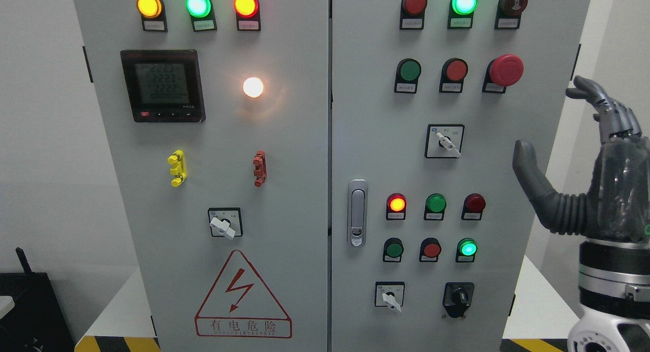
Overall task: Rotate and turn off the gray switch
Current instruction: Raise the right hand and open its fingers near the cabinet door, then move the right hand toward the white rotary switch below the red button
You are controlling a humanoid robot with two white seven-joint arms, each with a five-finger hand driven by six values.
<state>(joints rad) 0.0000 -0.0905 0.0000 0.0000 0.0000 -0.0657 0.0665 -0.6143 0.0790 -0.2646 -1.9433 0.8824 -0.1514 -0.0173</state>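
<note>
My right hand point(584, 159) is coming in from the lower right edge, forearm standing nearly vertical, wrist cuff at the bottom, palm turned toward the cabinet point(325, 301). Fingers point(604, 105) are extending up and curling slightly leftward at the tips, thumb point(530, 177) sticking out to the left and up, overlapping the right edge of the right door; spread and relaxed, holding nothing. Hand is hovering at the cabinet's right edge, touching no control as far as I can tell. Left arm is not showing. Several gray-white rotary switches are sitting on the panel: one on the right door's middle point(446, 141), nearest my hand, its handle pointing down-right; one on the lower right door point(390, 296), handle also down-right; one on the left door point(224, 224) above the red warning triangle point(242, 298), handle tilting down-right. I cannot tell which one is the task's. A black knob selector point(458, 298) is sitting just right of the lower switch. Red mushroom button point(504, 71) is up near my fingertips' level, apart from them. Indicator lamps are glowing in rows, green lamp point(464, 2) lit top right. Door latch point(357, 212) is standing upright at the right door's left edge.
</note>
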